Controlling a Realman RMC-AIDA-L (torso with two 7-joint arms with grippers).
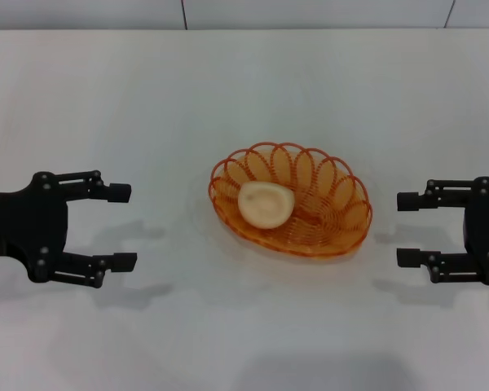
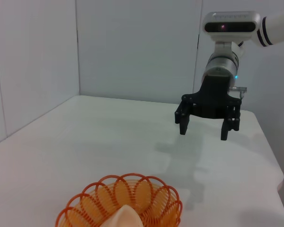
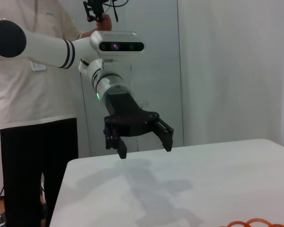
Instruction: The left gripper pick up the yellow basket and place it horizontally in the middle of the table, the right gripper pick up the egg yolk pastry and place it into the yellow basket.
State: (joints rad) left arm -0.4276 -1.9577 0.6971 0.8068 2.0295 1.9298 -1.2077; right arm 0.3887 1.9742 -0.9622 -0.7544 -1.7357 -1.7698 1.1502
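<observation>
The oval orange-yellow translucent wire basket [image 1: 292,199] with its scalloped looped rim lies flat near the middle of the plain white table [image 1: 147,106], its long axis running across the head view with a slight slant. Inside it, in the half nearer the robot's left arm, sits the small round pale cream-peach egg yolk pastry [image 1: 266,204], its smooth dome upward and its edge close against the basket's inner wall.

The left gripper [image 1: 124,227], a black claw with 2 fingers, hovers to the basket's left side, well apart from it, its tips pointing toward the basket. Its fingers are spread wide with nothing between them. The right gripper [image 1: 406,229], a matching black claw with 2 fingers, hangs on the basket's opposite side, somewhat nearer the rim yet clear of it, also aimed at the basket. Its fingers are likewise released and spread, holding nothing. Both claws cast soft shadows on the tabletop beside the basket.

In the left wrist view the basket [image 2: 123,203] and the pastry's top [image 2: 125,218] show low in the frame, with the right gripper [image 2: 206,127] beyond them above the table [image 2: 85,137]. In the right wrist view the left gripper [image 3: 144,146] hangs above the table [image 3: 180,179], and only a sliver of the basket's rim [image 3: 248,222] is visible. A person in a pale shirt and dark trousers [image 3: 35,104] stands beyond the table's far edge, behind the left gripper.
</observation>
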